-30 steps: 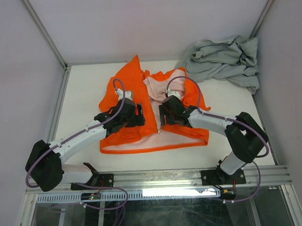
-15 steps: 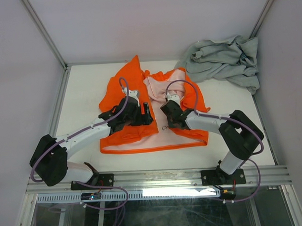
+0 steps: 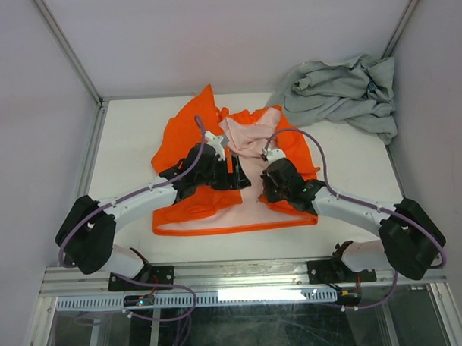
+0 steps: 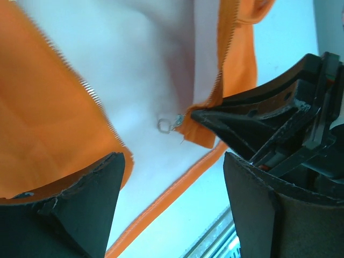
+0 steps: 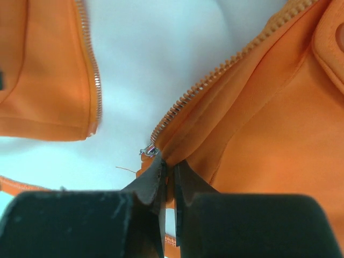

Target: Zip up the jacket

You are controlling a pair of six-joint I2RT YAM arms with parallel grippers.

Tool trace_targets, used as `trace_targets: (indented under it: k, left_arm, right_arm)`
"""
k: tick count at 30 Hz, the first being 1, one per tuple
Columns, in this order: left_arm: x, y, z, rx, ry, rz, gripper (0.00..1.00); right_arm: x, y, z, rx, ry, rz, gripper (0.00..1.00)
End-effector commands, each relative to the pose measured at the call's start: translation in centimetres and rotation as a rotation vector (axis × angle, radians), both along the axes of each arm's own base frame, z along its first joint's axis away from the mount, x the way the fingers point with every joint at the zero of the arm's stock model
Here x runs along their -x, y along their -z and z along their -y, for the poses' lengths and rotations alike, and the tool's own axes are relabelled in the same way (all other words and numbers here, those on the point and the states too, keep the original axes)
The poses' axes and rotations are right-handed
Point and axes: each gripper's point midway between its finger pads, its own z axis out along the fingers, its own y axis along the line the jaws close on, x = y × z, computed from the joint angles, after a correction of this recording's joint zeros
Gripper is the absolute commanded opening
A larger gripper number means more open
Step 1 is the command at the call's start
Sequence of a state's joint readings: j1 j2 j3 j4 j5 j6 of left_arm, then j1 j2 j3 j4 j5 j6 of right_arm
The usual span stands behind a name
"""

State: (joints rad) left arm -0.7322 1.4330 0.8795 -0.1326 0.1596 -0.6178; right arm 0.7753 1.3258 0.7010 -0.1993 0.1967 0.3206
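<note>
The orange jacket (image 3: pixel 190 138) lies open on the white table, its pale lining (image 3: pixel 248 130) showing down the middle. My right gripper (image 5: pixel 169 173) is shut on the bottom corner of the jacket's right front panel (image 5: pixel 269 118), just below the small metal zipper slider (image 5: pixel 149 151). The other front panel (image 5: pixel 43 80) with its zipper teeth lies apart to the left. My left gripper (image 4: pixel 172 207) hovers open over the lining beside the left panel's edge (image 4: pixel 43 118), holding nothing. Across the lining it faces the slider (image 4: pixel 169 124) and the right gripper (image 4: pixel 252 121).
A crumpled light grey garment (image 3: pixel 342 89) lies at the table's back right corner. White walls enclose the table (image 3: pixel 124 146) on three sides. A metal rail (image 3: pixel 242 273) runs along the near edge by the arm bases.
The right gripper has shut on the right front panel's inner bottom corner, and its arm has swung out to the right. The left gripper has moved right toward the centre opening, still open.
</note>
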Motion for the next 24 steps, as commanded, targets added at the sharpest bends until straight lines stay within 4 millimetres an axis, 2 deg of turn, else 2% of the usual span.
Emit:
trace_targets:
  k: [1, 4, 12, 15, 19, 24]
  left_arm:
    - [-0.5, -3.3, 4.0, 0.175, 0.134, 0.05, 0.76]
    - [-0.4, -3.5, 5.3, 0.223, 0.189, 0.032, 0.75]
    - [-0.4, -3.4, 7.6, 0.3, 0.276, -0.076, 0.68]
    - [-0.1, -3.3, 8.1, 0.327, 0.299, -0.105, 0.63]
    - [-0.1, -2.8, 8.5, 0.343, 0.315, -0.134, 0.51]
    - [-0.4, -2.4, 8.4, 0.335, 0.309, -0.137, 0.4]
  right_arm:
    - [0.3, -2.6, -2.8, -0.179, -0.136, 0.061, 0.02]
    - [1.1, -3.1, -3.6, -0.23, -0.204, 0.063, 0.01]
    - [1.5, -4.6, -3.7, -0.333, -0.261, 0.083, 0.02]
    - [1.6, -4.6, -3.6, -0.339, -0.27, 0.089, 0.02]
    - [1.6, -4.9, -3.6, -0.362, -0.274, 0.111, 0.02]
    - [1.8, -4.7, -3.5, -0.375, -0.276, 0.122, 0.02]
